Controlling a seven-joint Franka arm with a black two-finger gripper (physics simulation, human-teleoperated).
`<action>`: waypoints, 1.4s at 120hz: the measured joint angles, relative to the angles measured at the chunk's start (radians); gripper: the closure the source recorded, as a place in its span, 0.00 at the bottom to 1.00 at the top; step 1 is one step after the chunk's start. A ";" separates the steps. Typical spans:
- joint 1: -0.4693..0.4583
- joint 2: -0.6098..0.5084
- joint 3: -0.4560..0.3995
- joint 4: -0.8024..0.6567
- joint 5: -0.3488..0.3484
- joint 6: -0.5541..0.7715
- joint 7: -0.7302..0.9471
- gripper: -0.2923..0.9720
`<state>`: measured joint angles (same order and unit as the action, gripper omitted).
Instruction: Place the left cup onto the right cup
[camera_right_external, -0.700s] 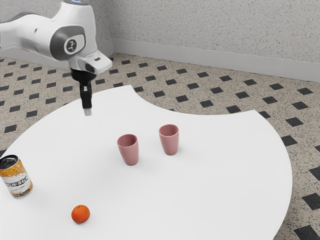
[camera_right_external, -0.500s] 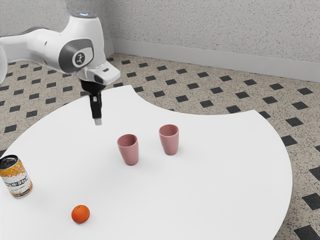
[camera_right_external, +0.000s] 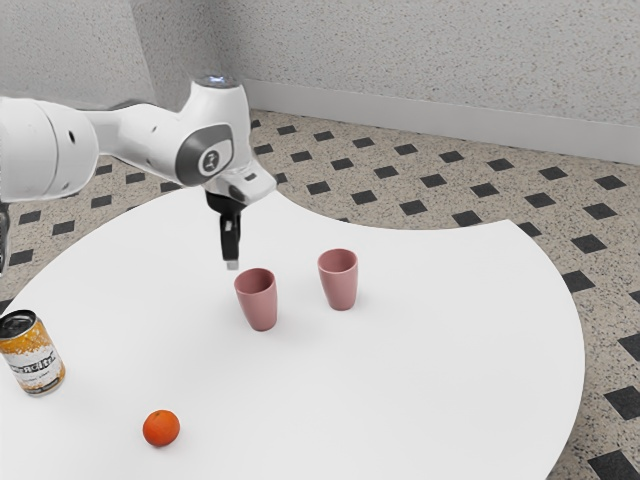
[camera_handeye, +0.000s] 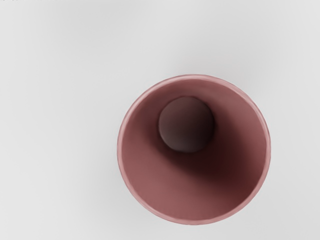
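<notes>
Gripper (camera_right_external: 232, 262) hangs at 11 o'clock of the left cup (camera_right_external: 256, 298), just above its rim; right cup (camera_right_external: 338, 278) at 2 o'clock. Released or clenched: can't tell.

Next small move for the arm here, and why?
Probably shift the gripper slightly toward the exterior view's right, then lower it to the rim of the left cup: it hangs just above and beside that upright cup, and the right cup stands beyond.

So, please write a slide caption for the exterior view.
Robot hand hovers by the left cup; the right cup stands apart.
</notes>
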<state>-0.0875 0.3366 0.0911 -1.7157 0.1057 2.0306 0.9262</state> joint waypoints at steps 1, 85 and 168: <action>0.000 0.003 0.000 0.000 0.000 0.004 0.001 0.23; 0.003 0.138 -0.007 0.025 -0.082 0.179 0.062 0.59; 0.010 -0.010 -0.004 -0.086 -0.125 0.157 0.015 0.85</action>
<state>-0.0780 0.3268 0.0874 -1.8015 -0.0191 2.1880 0.9410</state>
